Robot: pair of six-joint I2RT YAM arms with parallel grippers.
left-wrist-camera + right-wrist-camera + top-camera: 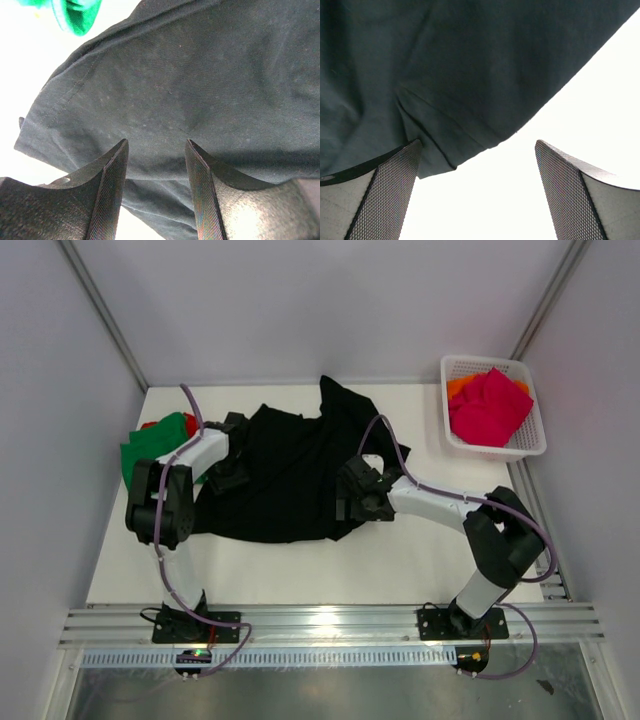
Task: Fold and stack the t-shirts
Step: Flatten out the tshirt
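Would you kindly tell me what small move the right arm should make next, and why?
Probably lower the right gripper and close it on the edge of the black shirt: its jaws stand wide open, gripping nothing, the edge lies by one finger, and the shirt lies unfolded.

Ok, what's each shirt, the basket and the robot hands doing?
black t-shirt, spread out, rumpled, unfolded
green t-shirt, folded
red t-shirt, mostly hidden by the green
basket, upright
pink t-shirt, crumpled in the basket
orange t-shirt, tucked under the pink
left gripper, open over black cloth
right gripper, wide open
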